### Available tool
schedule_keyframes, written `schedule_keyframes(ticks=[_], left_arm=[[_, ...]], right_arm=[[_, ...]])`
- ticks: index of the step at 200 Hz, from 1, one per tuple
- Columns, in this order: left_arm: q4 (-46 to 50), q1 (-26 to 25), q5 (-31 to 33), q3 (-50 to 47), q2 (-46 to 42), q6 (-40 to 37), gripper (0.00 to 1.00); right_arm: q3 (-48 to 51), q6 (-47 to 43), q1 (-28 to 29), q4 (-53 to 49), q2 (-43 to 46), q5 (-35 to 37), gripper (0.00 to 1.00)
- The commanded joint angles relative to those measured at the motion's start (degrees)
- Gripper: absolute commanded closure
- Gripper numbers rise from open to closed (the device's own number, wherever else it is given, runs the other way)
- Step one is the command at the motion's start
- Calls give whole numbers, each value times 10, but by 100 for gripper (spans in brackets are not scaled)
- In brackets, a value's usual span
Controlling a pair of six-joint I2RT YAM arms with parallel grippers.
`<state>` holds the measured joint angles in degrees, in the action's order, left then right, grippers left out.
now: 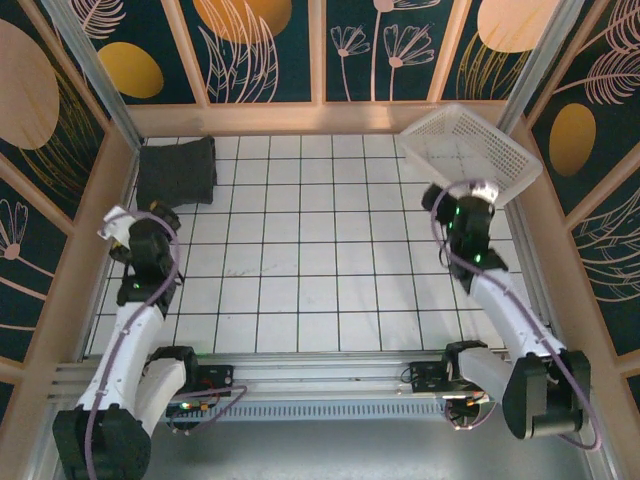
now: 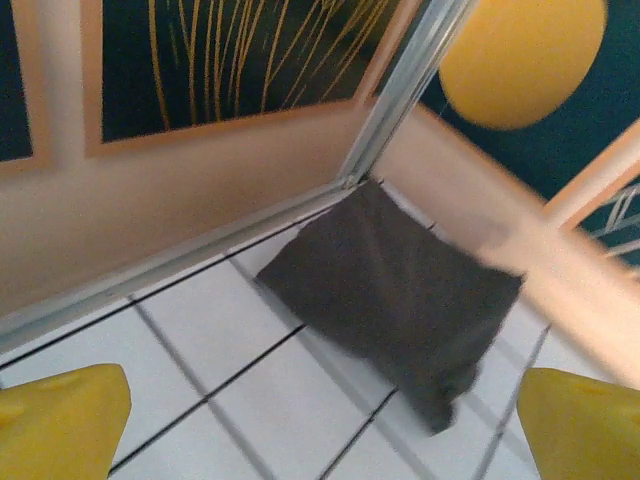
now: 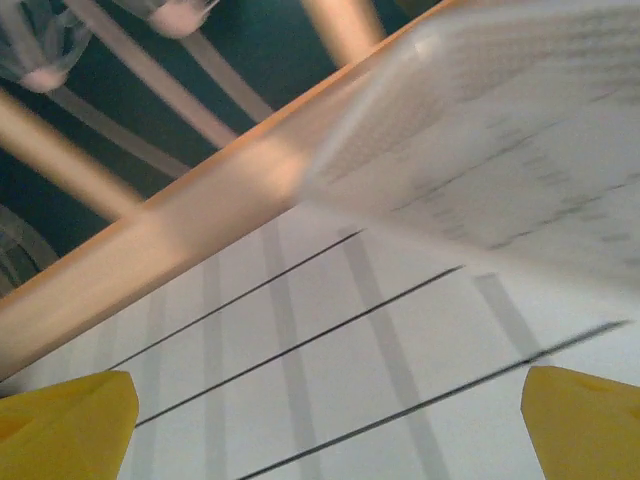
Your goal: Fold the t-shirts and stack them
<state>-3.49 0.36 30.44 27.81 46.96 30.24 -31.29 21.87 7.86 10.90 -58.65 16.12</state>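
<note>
1. The t-shirts [image 1: 176, 172] lie as one folded dark pile in the far-left corner of the tabletop [image 1: 320, 290], close against the wall. I cannot tell how many layers the pile holds.
2. The white mesh basket [image 1: 470, 150] at the far-right corner looks empty from above.
3. The left arm [image 1: 135, 310] points toward the pile. Its jaws stand wide, hold nothing and are short of the cloth.
4. The right arm [image 1: 500, 300] reaches to just beside the basket, its jaws wide and empty.
5. Judging by this, the folding and stacking look finished or nearly so. Little seems left beyond pulling the arms back.
</note>
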Motion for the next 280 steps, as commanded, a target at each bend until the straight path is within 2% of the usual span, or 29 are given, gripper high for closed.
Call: schedule_keyframes(ticks=[1, 28, 35, 55, 70, 89, 97, 101, 113, 128, 141, 154, 164, 171, 188, 280], left_arm=[[-184, -2, -44, -85, -8, -178, 1], [-255, -2, -79, -104, 87, -195, 1], [-291, -2, -80, -111, 114, -187, 1], [-405, -2, -81, -121, 198, -170, 1], [-473, -2, -95, -115, 266, -185, 1], [-529, -1, -99, -101, 321, -209, 1], [-520, 1, -97, -83, 341, -203, 1], [-504, 1, -103, -71, 348, -198, 1], [-559, 1, -124, -80, 376, -207, 1], [-578, -4, -153, -92, 375, -225, 1], [-672, -8, -169, -138, 380, -237, 1], [-806, -8, -159, -190, 413, -234, 1], [-743, -8, -159, -179, 395, -232, 1], [-710, -8, -153, -155, 398, -230, 1], [-713, -8, -156, -154, 401, -231, 1], [-718, -8, -156, -158, 398, -232, 1]], right_arm=[[69, -128, -1, 164, -22, 112, 1], [37, -148, -16, 132, -118, 88, 1], [43, -146, -19, 158, -138, 79, 1], [93, -159, -28, 319, -190, 15, 1], [100, -175, -31, 383, -231, -7, 1], [79, -212, -42, 386, -263, -35, 1], [88, -224, -49, 432, -271, -46, 1], [89, -217, -57, 438, -275, -54, 1], [96, -192, -89, 453, -286, -90, 1], [119, -188, -95, 480, -274, -107, 1], [167, -186, -95, 561, -266, -106, 1], [209, -181, -96, 642, -273, -94, 1], [231, -177, -96, 711, -297, -69, 1], [221, -175, -95, 675, -287, -69, 1], [185, -197, -82, 613, -294, -86, 1], [188, -199, -80, 622, -295, -87, 1]])
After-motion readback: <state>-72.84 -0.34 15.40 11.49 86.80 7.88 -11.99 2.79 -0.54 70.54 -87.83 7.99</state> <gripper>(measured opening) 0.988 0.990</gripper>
